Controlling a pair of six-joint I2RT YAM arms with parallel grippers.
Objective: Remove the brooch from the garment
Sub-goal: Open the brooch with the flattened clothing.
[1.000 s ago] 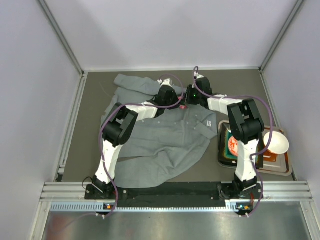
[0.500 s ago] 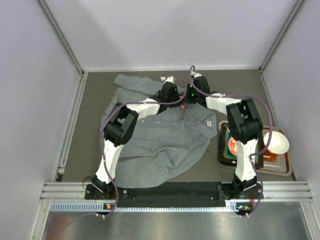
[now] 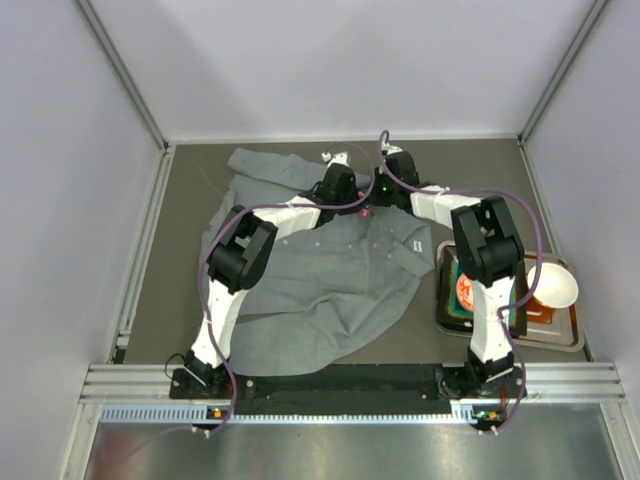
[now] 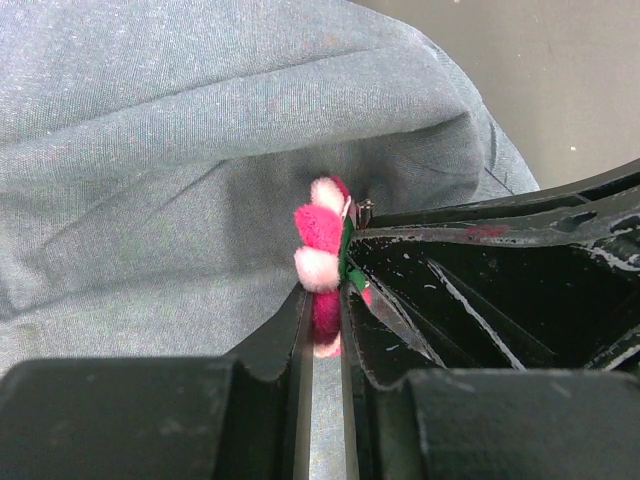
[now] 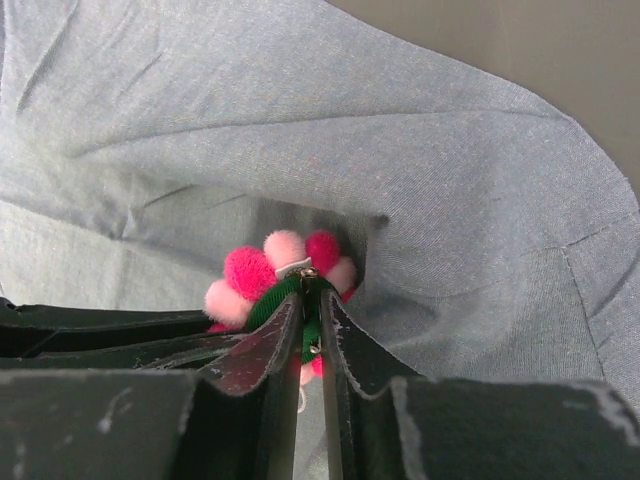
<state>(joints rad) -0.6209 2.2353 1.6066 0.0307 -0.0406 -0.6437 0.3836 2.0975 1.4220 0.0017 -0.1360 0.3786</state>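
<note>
**Top external view: one brooch (image 3: 367,211), pinched from both sides**

The right gripper (image 5: 305,300) clamps the brooch's green backing. The left gripper (image 4: 324,292), jaws nearly together, nips its petals. The fluffy pink and magenta petals ring a small metal clip. The brooch sits near 12 o'clock on the single grey garment (image 3: 320,280). One tray (image 3: 572,343) holding one white bowl (image 3: 553,287) lies at the garment's 3 o'clock.

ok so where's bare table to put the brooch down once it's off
Bare table shows behind the tray, right of the garment, and in a strip between garment and left rail. Crowded: mid-back, where left gripper and right gripper pinch the brooch, and the tray, holding a bowl.
</note>
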